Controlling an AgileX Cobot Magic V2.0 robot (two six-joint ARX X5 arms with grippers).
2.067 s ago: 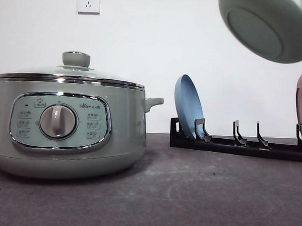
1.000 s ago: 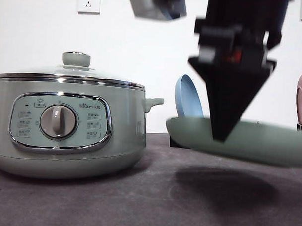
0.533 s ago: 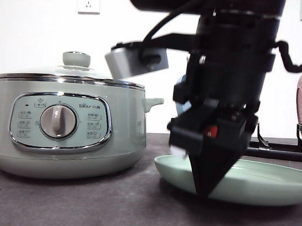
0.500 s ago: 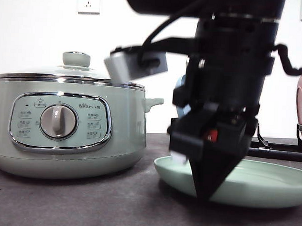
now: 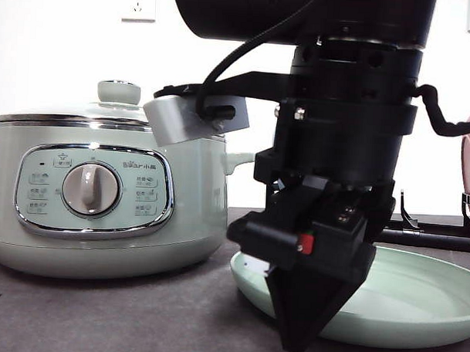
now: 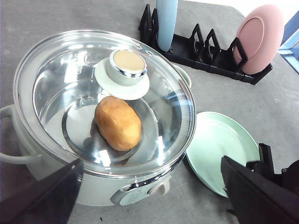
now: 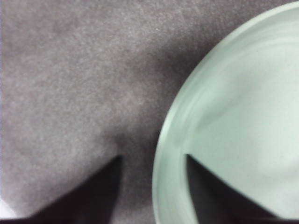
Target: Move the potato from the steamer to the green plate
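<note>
**Plate down beside the steamer, potato under glass**

Potato (image 6: 117, 122) lying on its side inside the steamer (image 5: 102, 210), seen through the closed glass lid (image 6: 60, 79), just beside the green knob (image 6: 127, 65). Untouched by either gripper.

Green plate (image 5: 416, 306) now flat on the grey table (image 5: 137, 319), just to the right of the steamer and close to its wall without touching it. Two seconds ago held aloft and tilted, high to the right of the steamer. One second ago hanging level above the table. Half a second ago almost down.

Right gripper (image 5: 298, 344) pointing straight down over the plate's rim on the side nearest the front camera, larger and lower in the front view than half a second ago. Fingers (image 7: 105, 189) parted in the right wrist view, one over bare table and the other over the plate's floor, with the rim between them and a strip of table showing beside it. Not pinching the rim.

Left gripper (image 6: 152, 161) above the steamer, spread wide, holding nothing.

Beyond the steamer, a black rack (image 6: 205, 49) with a blue plate (image 6: 167, 18) upright at the nearer end and a pink plate (image 6: 259, 37) at the far end. Blue plate plain in the front view two seconds ago, now hidden behind the right arm. Steamer itself unchanged, lid on throughout.
</note>
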